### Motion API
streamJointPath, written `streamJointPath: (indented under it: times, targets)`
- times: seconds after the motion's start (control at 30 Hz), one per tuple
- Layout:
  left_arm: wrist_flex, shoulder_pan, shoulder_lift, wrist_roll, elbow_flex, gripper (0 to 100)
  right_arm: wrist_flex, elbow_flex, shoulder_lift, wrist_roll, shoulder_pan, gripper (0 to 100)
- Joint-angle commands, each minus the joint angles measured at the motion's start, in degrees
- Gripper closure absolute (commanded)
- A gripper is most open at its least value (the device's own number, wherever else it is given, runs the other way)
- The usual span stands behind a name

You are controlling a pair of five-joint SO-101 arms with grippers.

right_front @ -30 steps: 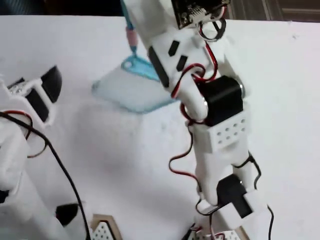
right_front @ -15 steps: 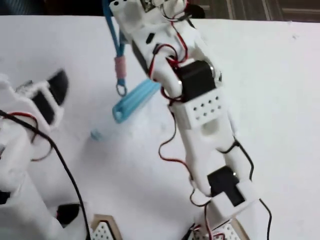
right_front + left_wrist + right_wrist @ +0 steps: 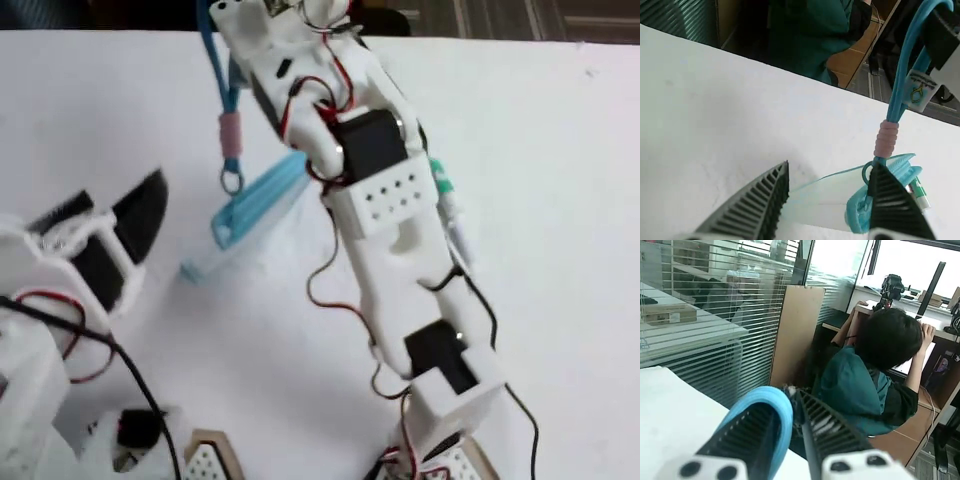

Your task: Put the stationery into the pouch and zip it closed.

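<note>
Pouch [image 3: 262,200]: translucent, with a teal zip edge, placed near the far edge of the tabletop [image 3: 560,150], a little left of its middle. The zip end is raised and hung from a blue strap [image 3: 213,60]. The low corner is seen down at the tabletop, but contact cannot be told. A pink bead [image 3: 231,133] and a ring [image 3: 232,181] are carried on the strap just above the pouch. A white tag [image 3: 920,90] is fixed higher up the strap; a small mark is printed on it, too small to be read.

Pen [image 3: 443,190]: green and white, seen just beside the right arm [image 3: 385,230] on the side toward the tabletop's right edge, and partly hidden by that arm. In the left wrist view a green-and-white end is seen past the pouch's zip edge. Whether it is inside the pouch cannot be told.

Right gripper [image 3: 796,395]: clenched on the strap, with blue draped over one finger. In the high view it is partly cut off at the far edge.

Left gripper [image 3: 831,167]: released, jaws wide apart. It is held toward the tabletop's left edge, near the pouch but apart from it in the high view. In its own view the pouch body is framed between the fingers.

Red and black cables [image 3: 320,290] are looped along the right arm.
</note>
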Motion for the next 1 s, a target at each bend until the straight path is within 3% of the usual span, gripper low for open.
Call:
streamJointPath:
  times: [0.0, 0.47, 0.97]
  targets:
    - [0.18, 2.42, -0.22, 0.35, 7.12, 73, -1.1, -0.44, 0.22, -0.09, 0.13, 98.1]
    - [0.18, 9.1, -0.04, 0.26, 15.56, 73, -1.1, -0.62, 2.77, -0.09, 0.66, 98.1]
    - [-2.02, 8.92, -0.04, -2.02, 23.91, 73, -1.1, -0.62, 2.95, -0.09, 1.89, 98.1]
